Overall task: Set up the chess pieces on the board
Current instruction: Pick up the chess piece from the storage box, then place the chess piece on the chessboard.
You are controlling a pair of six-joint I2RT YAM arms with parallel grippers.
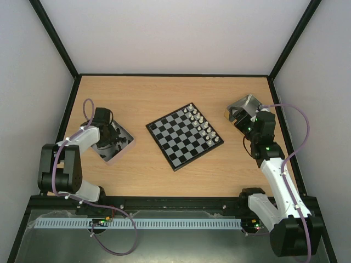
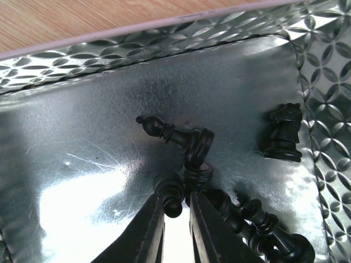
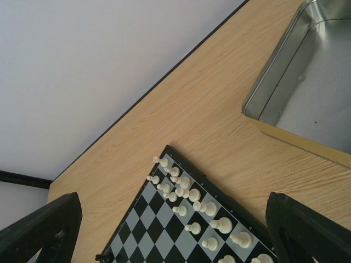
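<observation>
The board [image 1: 184, 136] lies mid-table with several white pieces [image 1: 200, 123] in two rows along its right side; they also show in the right wrist view [image 3: 189, 194]. No black piece stands on the board. My left gripper [image 2: 178, 211] is down in the left tin [image 2: 82, 137]. Its jaws stand close together with the head of a black piece [image 2: 173, 194] between the tips, and a sliver of gap shows. A lying black bishop [image 2: 159, 130], a knight [image 2: 282, 131] and more black pieces [image 2: 263, 224] lie around. My right gripper [image 3: 175, 241] is wide open and empty above the table.
The right tin [image 3: 307, 82] sits at the far right [image 1: 244, 107], with no pieces showing in its visible part. The left tin [image 1: 126, 148] sits left of the board. Black frame rails edge the table, and white walls stand behind and at the sides.
</observation>
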